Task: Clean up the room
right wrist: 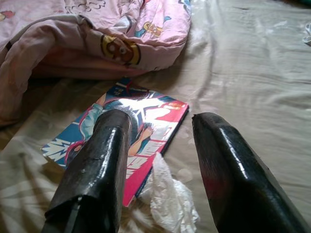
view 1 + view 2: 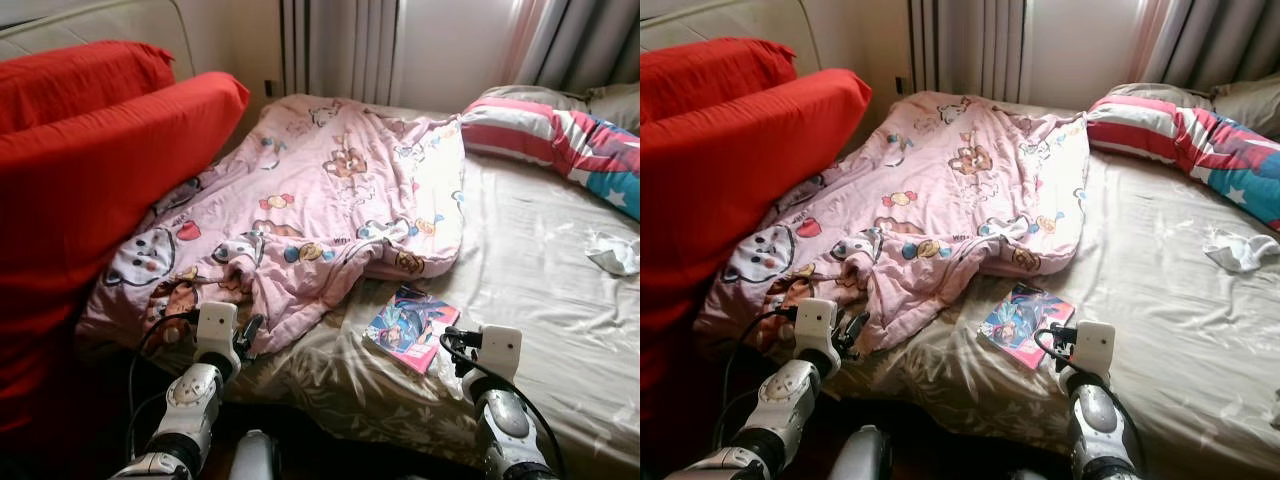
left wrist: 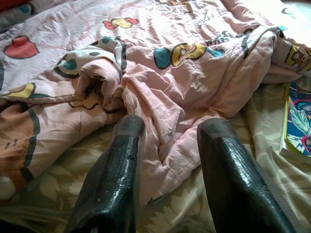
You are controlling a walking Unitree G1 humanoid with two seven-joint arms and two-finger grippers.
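Far left: two red cushions (image 2: 90, 170), stacked against the bed's left side, overlapping the quilt edge.

Left gripper (image 3: 167, 131): low at the bed's near-left corner, fingers (image 3: 114, 179) spread apart. Between them, a fold of the pink quilt (image 2: 320, 190); fingertips right at the fabric, contact not confirmable. Not pinching.

Quilt: crumpled, cartoon-printed, spread over the left half of the bed (image 2: 540, 260) from the near edge up to the far end, near the curtain (image 2: 340, 45).

Centre: book (image 2: 412, 326) with a colourful cover, flat on the beige sheet, just beside the quilt's near-right corner, set in from the bed edge.

Right gripper (image 1: 158, 121): near the bed's front edge, right of the book, fingers (image 1: 228, 165) parted wide. Book directly ahead of the fingertips, partly behind one finger in the wrist view; not touching. Crumpled clear wrapper (image 1: 170, 199) on the sheet just beside the book's near corner, between the fingers.

Right: striped pillow (image 2: 560, 140) in red, white and blue at the far right of the bed. White crumpled tissue (image 2: 613, 252) on the sheet, well apart from the book.
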